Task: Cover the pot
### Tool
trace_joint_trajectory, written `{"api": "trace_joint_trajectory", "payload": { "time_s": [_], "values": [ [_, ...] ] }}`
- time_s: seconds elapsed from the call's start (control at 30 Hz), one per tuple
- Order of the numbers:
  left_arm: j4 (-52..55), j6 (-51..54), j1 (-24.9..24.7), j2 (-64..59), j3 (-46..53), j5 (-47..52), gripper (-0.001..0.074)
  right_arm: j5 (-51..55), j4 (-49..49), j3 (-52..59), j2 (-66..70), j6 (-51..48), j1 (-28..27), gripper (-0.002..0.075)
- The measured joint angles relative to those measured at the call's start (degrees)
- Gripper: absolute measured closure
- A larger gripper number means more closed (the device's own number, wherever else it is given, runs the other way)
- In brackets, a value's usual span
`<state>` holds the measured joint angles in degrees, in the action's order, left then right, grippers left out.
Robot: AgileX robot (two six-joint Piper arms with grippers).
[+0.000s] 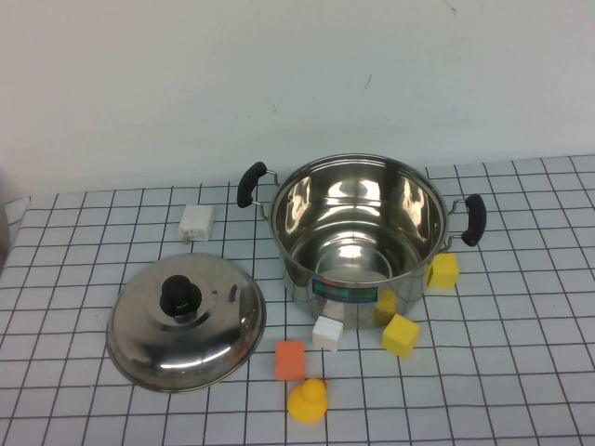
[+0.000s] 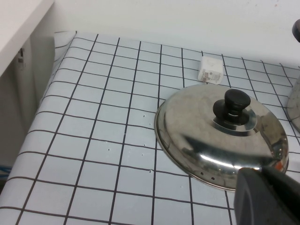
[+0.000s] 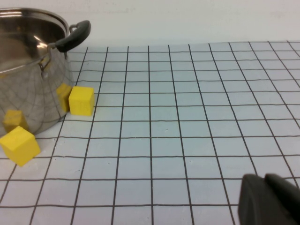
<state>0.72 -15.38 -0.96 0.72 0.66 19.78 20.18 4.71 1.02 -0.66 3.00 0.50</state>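
While stockpot (image 1: 358,237) sits uncovered mid-desk, domed lid (image 1: 186,321) lies at its 8 o'clock. Step: approach. Left gripper (image 2: 267,197) near lid, right gripper (image 3: 272,199) parked; both closed. Next: grasp knob (image 1: 179,297).

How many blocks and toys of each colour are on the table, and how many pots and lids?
Yellow blocks: 2
Yellow toy: 1
Orange block: 1
White blocks: 2
The pot: 1
Lid: 1
Total: 8
Grippers: the left gripper near the lid, the right gripper well away from the pot.
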Motion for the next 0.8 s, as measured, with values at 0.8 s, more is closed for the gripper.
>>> {"api": "trace_joint_trajectory", "payload": {
  "time_s": [0.8],
  "values": [
    [3.6, 0.0, 0.0, 0.0, 0.5, -21.2, 0.0736, 0.0, 0.0, 0.0, 0.0, 0.0, 0.0, 0.0717]
  ]
}}
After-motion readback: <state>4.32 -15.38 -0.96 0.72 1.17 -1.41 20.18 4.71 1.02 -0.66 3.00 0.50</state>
